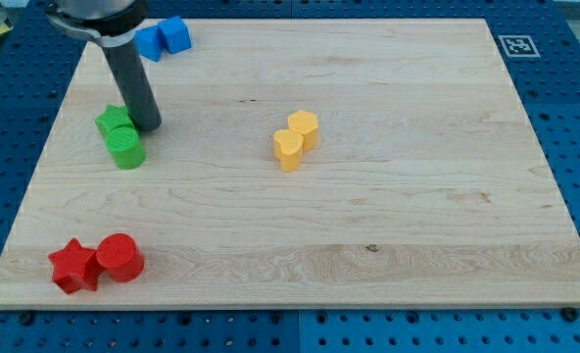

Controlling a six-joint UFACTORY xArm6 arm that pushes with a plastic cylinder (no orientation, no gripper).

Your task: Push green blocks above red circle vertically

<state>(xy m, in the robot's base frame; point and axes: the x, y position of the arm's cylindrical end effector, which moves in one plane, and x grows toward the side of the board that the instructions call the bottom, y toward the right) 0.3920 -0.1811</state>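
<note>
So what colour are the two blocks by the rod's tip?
Green: both blocks sit touching at my tip's left, seen clearly in the camera view.

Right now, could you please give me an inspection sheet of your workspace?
Surface: wooden board, flat, on a blue perforated table.
Job's things: two green blocks touching at the view's left; red circle at the view's bottom left, well below them.
Clutter: red star touching the circle; two blue blocks at the top left; two yellow blocks near the centre.
Grippers: none; my tip rests just right of the green blocks.
Cables: nothing seen.
Surroundings: marker tag at the top right.
</note>
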